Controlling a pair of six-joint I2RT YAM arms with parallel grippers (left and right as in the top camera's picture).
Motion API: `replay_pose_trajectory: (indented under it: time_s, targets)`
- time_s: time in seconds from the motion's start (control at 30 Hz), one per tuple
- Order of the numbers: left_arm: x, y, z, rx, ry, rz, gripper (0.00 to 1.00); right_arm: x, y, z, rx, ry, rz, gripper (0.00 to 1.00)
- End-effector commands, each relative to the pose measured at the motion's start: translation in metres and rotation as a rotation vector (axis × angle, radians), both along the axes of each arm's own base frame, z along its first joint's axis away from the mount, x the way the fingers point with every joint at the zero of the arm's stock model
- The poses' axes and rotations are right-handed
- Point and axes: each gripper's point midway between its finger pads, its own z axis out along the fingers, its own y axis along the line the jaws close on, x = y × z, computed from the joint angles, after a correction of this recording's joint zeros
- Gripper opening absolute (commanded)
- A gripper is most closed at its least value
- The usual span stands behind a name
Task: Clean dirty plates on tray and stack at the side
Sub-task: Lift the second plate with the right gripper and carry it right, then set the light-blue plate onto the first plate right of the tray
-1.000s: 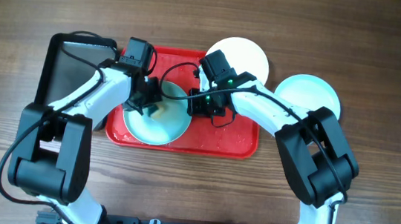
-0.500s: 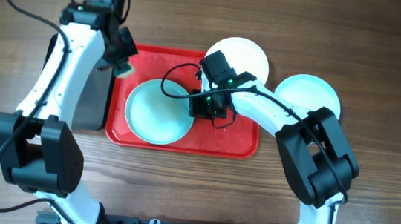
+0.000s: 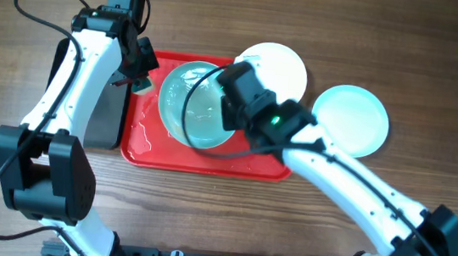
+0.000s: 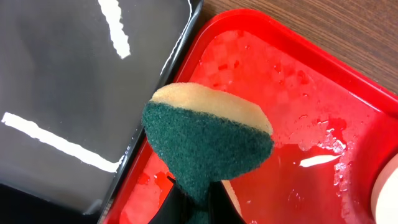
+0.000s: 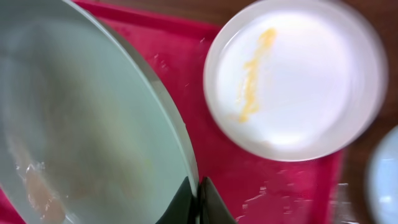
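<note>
Left claw on fibrous sponge; right claw on round plate

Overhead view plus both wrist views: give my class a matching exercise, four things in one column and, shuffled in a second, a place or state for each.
Things
1 white round plate
2 green-and-yellow sponge
3 black rectangular tray
4 pale turquoise round plate over the large red plastic tray

States
a gripped at its rim by the right tool
b streaked with yellow
c lies left of the red tray
d pinched in the left tool

Pairs: 1-b, 2-d, 3-c, 4-a
</note>
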Motion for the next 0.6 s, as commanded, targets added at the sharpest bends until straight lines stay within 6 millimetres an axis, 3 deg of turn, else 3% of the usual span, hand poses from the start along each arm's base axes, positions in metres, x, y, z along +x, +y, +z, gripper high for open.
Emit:
replay_pose_trajectory:
  time_s: [0.0,0.2,0.57]
  targets:
    - [-0.004,0.002,-0.009,0.0,0.023,-0.01,0.04,0.011,-0.032,0.023,-0.252,-0.213,-0.119,0.04]
    - [-0.005,0.002,-0.011,0.0,0.025,-0.01,0.04,-0.003,-0.04,0.045,-0.411,-0.354,-0.172,0.04]
    - [-0.004,0.002,-0.011,0.0,0.024,-0.01,0.04,-0.02,-0.047,0.107,-0.704,-0.66,-0.227,0.04]
